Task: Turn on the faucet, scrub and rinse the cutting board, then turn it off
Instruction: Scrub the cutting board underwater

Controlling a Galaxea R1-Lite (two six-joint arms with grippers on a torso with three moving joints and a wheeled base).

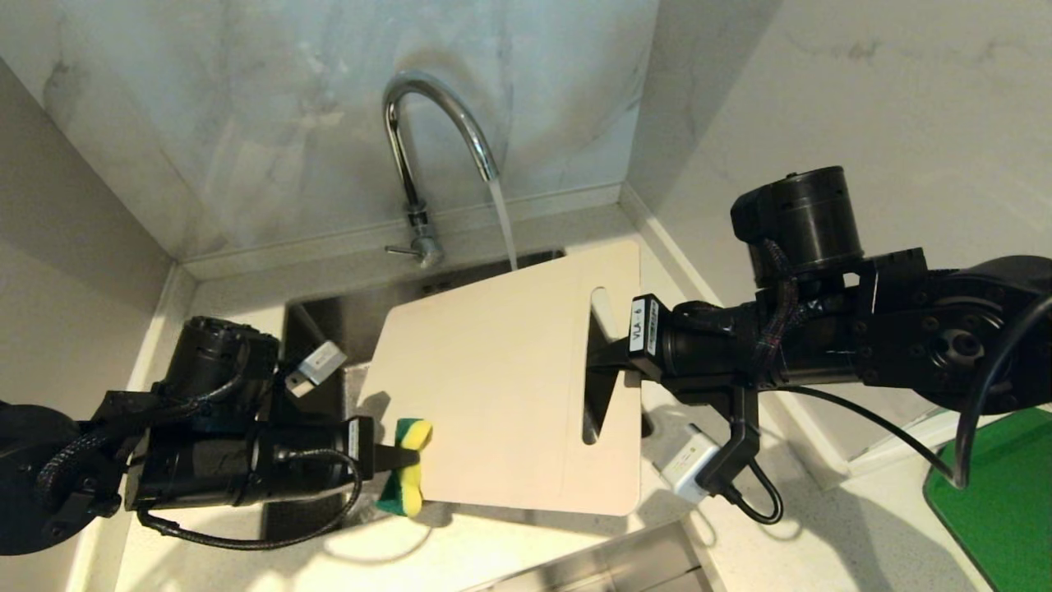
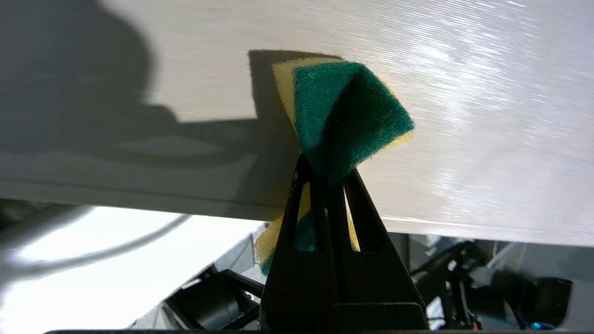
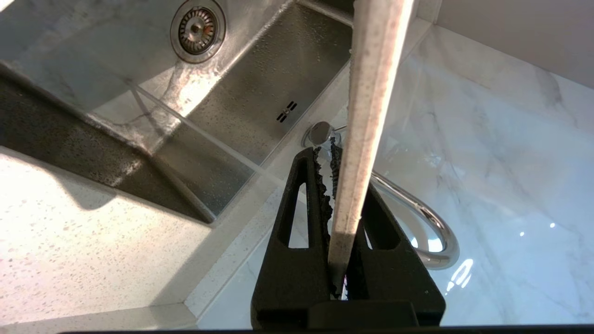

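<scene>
Two grippers at work: both arms are busy over the sink, one scrubbing, one holding.
Left gripper: clenched on a yellow-and-green sponge, pinched at its middle so both ends flare out; it sits at the board's left edge, near its front left corner. The green scouring side faces the arm in the left wrist view, and whether the sponge presses the board or only meets its edge I cannot tell.
Sink: steel basin set in the pale counter; its left part shows beside the board, and the drain shows in the right wrist view.
Faucet: rises at the sink's back edge, lever sticking out to the left, and water streams from the spout, so the tap is on.
Cutting board: lifted above the sink, probably so rinse water drains into the basin; the stream falls at its back edge.
Right gripper: clamped across the board's right end at the handle slot, one finger on each face, likely to steady the board against the scrubbing.
Green mat: lies on the counter at the far right, well apart from the work.
Step in hand: scrubbing and rinsing, by my reading; shutting off the tap is not yet done.
</scene>
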